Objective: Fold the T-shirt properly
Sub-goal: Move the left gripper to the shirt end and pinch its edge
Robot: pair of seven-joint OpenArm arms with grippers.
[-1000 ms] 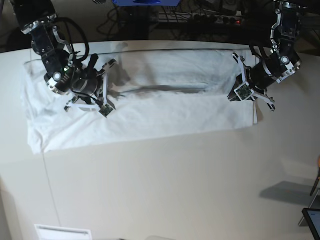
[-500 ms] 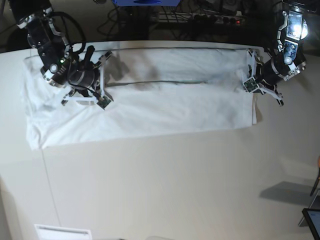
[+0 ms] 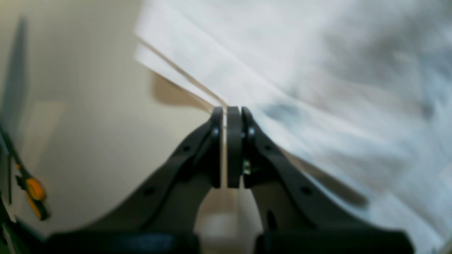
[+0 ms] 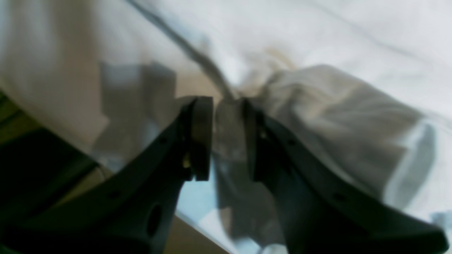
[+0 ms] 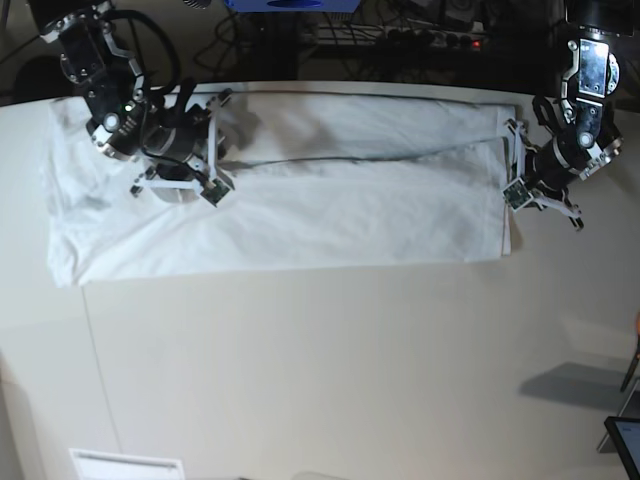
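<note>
Cloth and pincers at one moment of the fold. The T-shirt [image 5: 300, 210] lies flat on the bench [image 5: 330, 380] as a long white band, its long axis running from one pincer to the other.

I read the left pincer [image 3: 227, 116] as pressed fully together. In its wrist view the end edge of the cloth lies just ahead of the tips and spreads away to one side, with bare bench on the other. Whether a thin edge of cloth is caught between the pads I cannot tell; the view is blurred. In the base view this pincer sits at the very end of the band, beside its corner.

The right pincer [image 4: 227, 106] stands partly apart, a narrow gap between its fingers. A bunched ridge of cloth rises directly ahead of that gap, and grey cloth shows within it; I cannot say whether it is gripped or loose. This pincer sits over the cloth, inboard of the other end, so it is the one with more fabric beneath it.

My judgement: the coming move turns on that lengthwise axis, since each arm commands one end.

The bench is pale and smooth, and bare on the side of the band away from the arms. Dark cables [image 5: 400, 35] and equipment crowd the room behind them.
</note>
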